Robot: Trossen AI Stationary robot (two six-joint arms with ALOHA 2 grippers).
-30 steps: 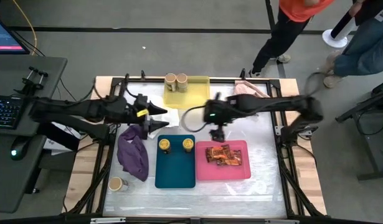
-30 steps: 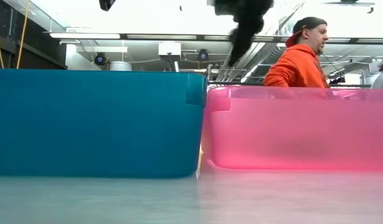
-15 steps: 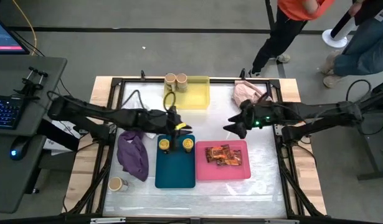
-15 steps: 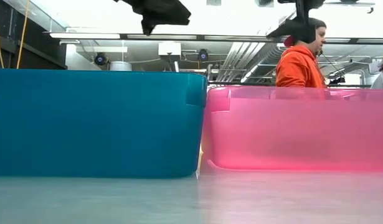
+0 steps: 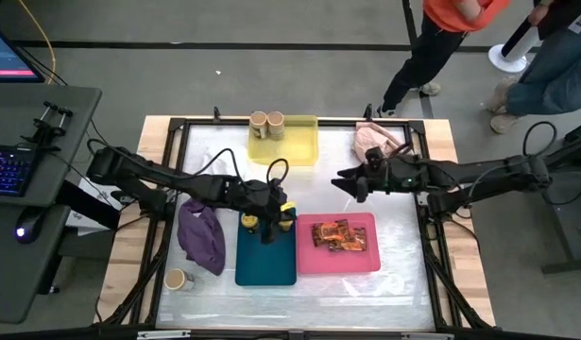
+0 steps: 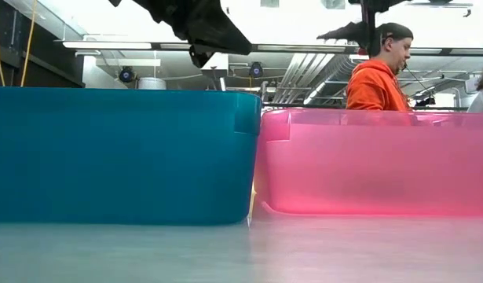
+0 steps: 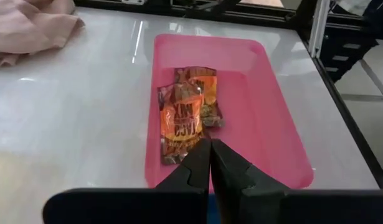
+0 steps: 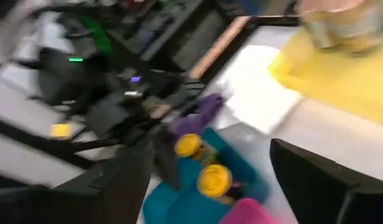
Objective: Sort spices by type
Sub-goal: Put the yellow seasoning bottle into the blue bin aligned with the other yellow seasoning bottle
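Two yellow-lidded jars (image 5: 249, 223) (image 8: 215, 179) stand in the teal tray (image 5: 266, 264). My left gripper (image 5: 282, 213) (image 7: 210, 149) hangs shut over them, above the tray's rim, with nothing between its fingers. It points toward the pink tray (image 7: 266, 106), where two orange-red packets (image 5: 333, 234) (image 7: 185, 115) lie flat. Two tan-lidded jars (image 5: 267, 121) stand in the yellow tray (image 5: 295, 142). A third tan-lidded jar (image 5: 179, 280) stands on the table at the near left. My right gripper (image 5: 342, 181) (image 8: 216, 186) is open in the air beyond the pink tray.
A purple cloth (image 5: 201, 234) lies left of the teal tray, a white cloth (image 8: 260, 93) sits between the yellow and teal trays, and a pink cloth (image 5: 375, 140) lies at the far right. People (image 6: 375, 75) stand beyond the table's far edge.
My left gripper has moved toward the table's right edge and down, from beside the white cloth to over the teal tray, and has shut on nothing. My right gripper has drawn back from over the pink tray toward the far right, tipped from pointing down to nearly level, and stayed open.
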